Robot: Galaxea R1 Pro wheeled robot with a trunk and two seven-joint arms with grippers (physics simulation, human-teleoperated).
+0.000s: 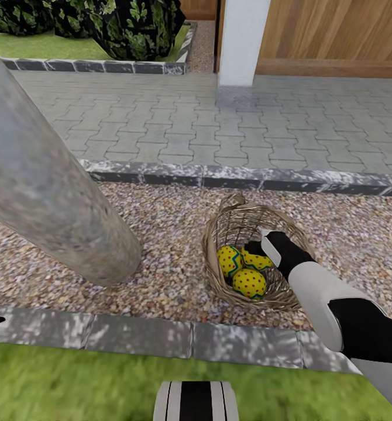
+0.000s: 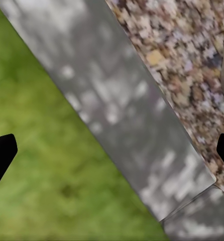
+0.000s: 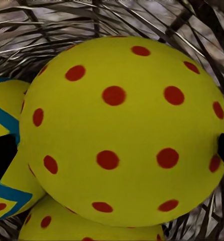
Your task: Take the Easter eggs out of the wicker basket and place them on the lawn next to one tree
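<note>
R gripper (image 1: 259,244) in the wicker basket (image 1: 219,275), fingers apart around one egg (image 3: 122,130), not closed yet.
All three eggs sit in basket, on gravel beside tree trunk (image 1: 50,193). Risk: round egg slips out when fingers close, or light basket tips w/ the lift. L gripper (image 2: 112,153) open above kerb.
</note>
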